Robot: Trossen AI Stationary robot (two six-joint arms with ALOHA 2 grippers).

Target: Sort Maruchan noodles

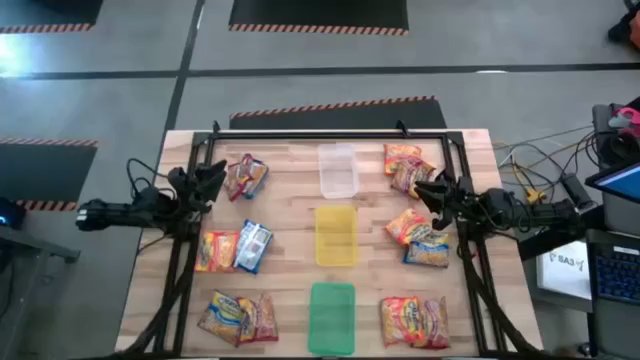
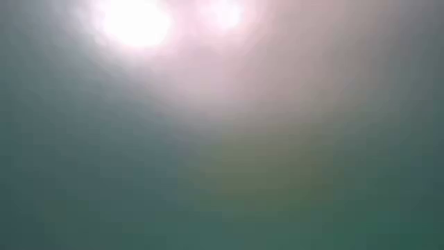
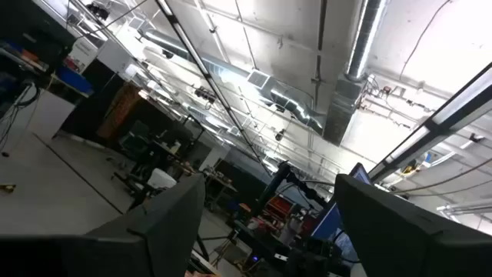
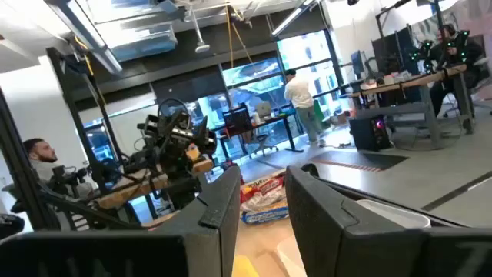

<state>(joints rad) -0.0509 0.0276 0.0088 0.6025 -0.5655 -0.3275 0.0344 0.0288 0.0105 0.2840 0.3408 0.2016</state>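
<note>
Maruchan noodle packets lie flat on the wooden table [image 1: 290,290] in two groups. On the left are three pairs; on the right are two [image 1: 407,165], two more [image 1: 418,238] and a pair [image 1: 414,322]. My left gripper [image 1: 218,178] [image 3: 269,231] is open wide at the left side, beside the far-left pair, and tipped upward with nothing between its fingers. My right gripper [image 1: 425,190] [image 4: 263,231] hovers among the right packets. It points level toward the left and has a narrow, empty gap.
A clear tray [image 1: 337,170], a yellow tray [image 1: 336,236] and a green tray [image 1: 331,318] lie in a column down the table's middle. A black frame [image 1: 320,135] edges the table. People show in the room beyond [image 4: 300,96]. The low view is a blur.
</note>
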